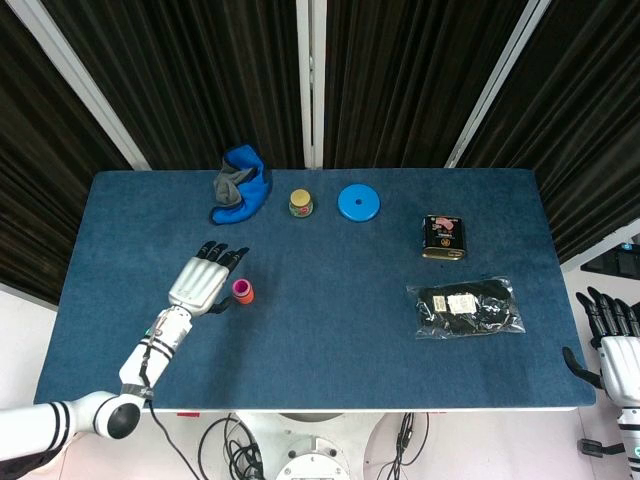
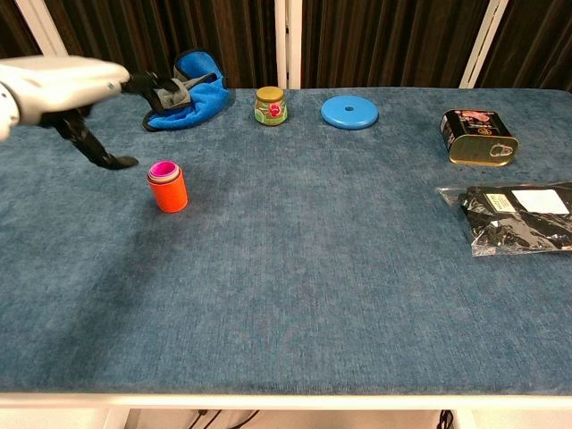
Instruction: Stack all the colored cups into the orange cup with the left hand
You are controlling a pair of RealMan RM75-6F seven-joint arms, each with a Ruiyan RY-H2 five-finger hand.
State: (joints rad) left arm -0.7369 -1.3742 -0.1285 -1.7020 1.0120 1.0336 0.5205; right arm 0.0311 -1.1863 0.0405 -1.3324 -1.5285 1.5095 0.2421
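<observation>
Chest view, left to right: my left hand (image 2: 63, 85) hangs empty near the bench's left edge, fingers spread wide, just beside the orange cup (image 2: 168, 190). It stands upright, mouth up, long axis vertical, pink cup (image 2: 164, 169) nested inside. I judge these light, stiff, slick plastic; best pinched at the rim. My right hand (image 1: 612, 355) waits off the right edge, fingers apart.
</observation>
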